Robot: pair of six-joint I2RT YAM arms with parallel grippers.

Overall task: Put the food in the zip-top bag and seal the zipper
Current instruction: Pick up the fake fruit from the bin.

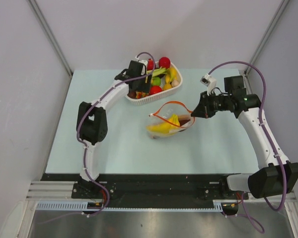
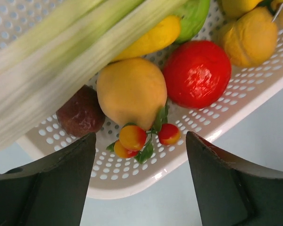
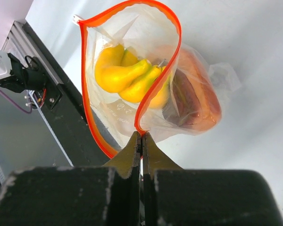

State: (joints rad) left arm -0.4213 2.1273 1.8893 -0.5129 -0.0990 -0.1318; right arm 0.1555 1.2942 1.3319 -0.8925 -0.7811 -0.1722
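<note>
Pale green desk (image 1: 114,148) carries white basket (image 1: 149,100); clear bag (image 1: 169,124) lies mid-desk, mouth gaping, banana bunch (image 3: 122,75) inside. Left end effector (image 2: 140,136) spread over basket; right end effector (image 3: 142,135) pinches orange zipper (image 3: 137,123)

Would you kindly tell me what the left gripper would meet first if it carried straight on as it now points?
Most likely the small orange-red pieces lying in the white basket, centred between the fingers of the open left gripper, with the yellow fruit behind them; depth is hard to judge.
</note>
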